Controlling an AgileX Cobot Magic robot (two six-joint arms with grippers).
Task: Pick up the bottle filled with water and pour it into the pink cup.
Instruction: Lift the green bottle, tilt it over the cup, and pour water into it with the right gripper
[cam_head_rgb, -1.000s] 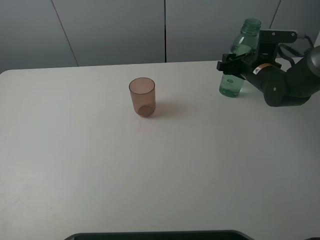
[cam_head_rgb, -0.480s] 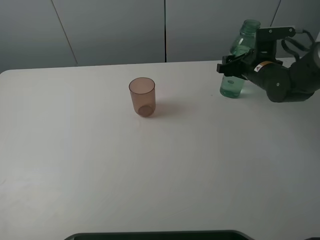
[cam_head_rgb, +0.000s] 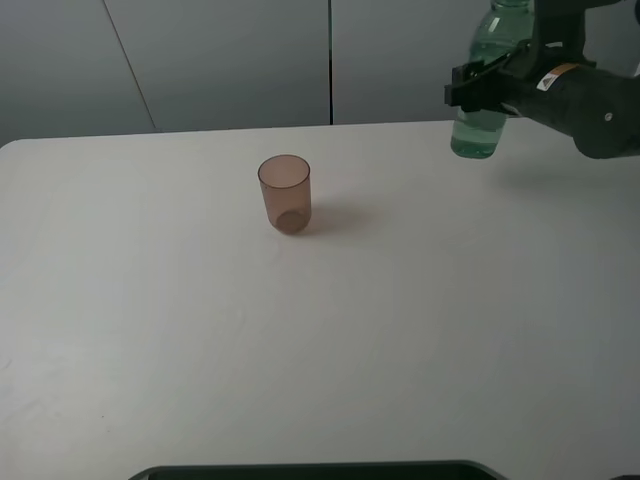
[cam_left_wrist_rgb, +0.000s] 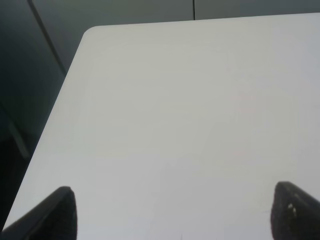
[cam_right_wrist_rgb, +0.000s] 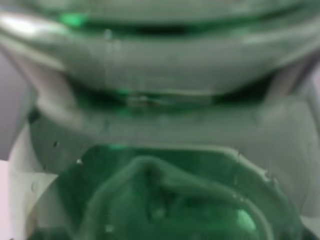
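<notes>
One gripper, the right gripper (cam_head_rgb: 482, 88), clamps the green bottle (cam_head_rgb: 484, 85) clear above the table (cam_head_rgb: 320, 330), well right of the pink cup (cam_head_rgb: 285, 194); the left gripper (cam_left_wrist_rgb: 172, 212) gapes wide.

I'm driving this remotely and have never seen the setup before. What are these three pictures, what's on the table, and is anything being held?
It is a robot with two arms, each ending in a two-fingered gripper.

The wide picture comes from a camera mounted high, looking down on the white table. A pink cup stands upright there, alone. At the upper right, the right gripper holds a green bottle around its middle, lifted off the table and roughly upright. Its mouth is cut off by the picture's top edge.

The picture of bare table comes from the camera on the left arm's wrist. The two dark tips at its lower corners are the left gripper's fingers, spread apart, with nothing between them. That arm does not show in the wide view.

The blurry green picture is the right wrist camera, pressed close to the bottle it holds.
</notes>
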